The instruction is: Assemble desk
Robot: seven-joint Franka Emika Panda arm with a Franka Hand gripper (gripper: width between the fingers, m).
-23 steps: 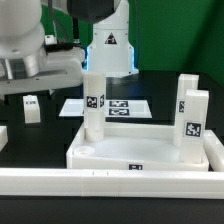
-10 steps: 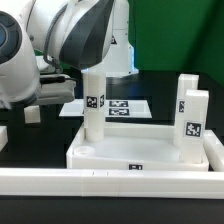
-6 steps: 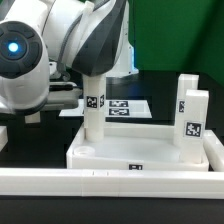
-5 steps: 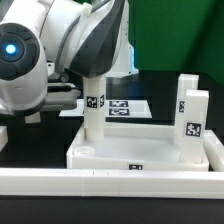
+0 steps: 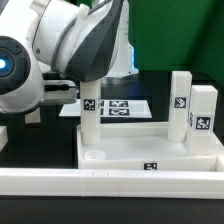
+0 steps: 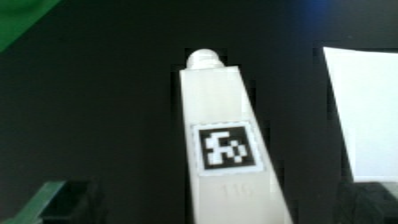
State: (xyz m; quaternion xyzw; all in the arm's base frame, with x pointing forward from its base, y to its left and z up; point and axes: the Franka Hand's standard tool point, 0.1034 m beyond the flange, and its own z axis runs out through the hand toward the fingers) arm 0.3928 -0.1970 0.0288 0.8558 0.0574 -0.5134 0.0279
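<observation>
tabletop [image 5: 150, 150] against the lower-frame rail [image 5: 60, 180], three upright legs [image 5: 89, 120], one loose leg [image 6: 222, 130]; gripper spread.

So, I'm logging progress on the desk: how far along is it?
Three legs already stand in the tabletop: one at the exterior view's left, two at its right. The near-left socket is empty. A fourth leg lies loose below the open gripper, not yet grasped.
</observation>
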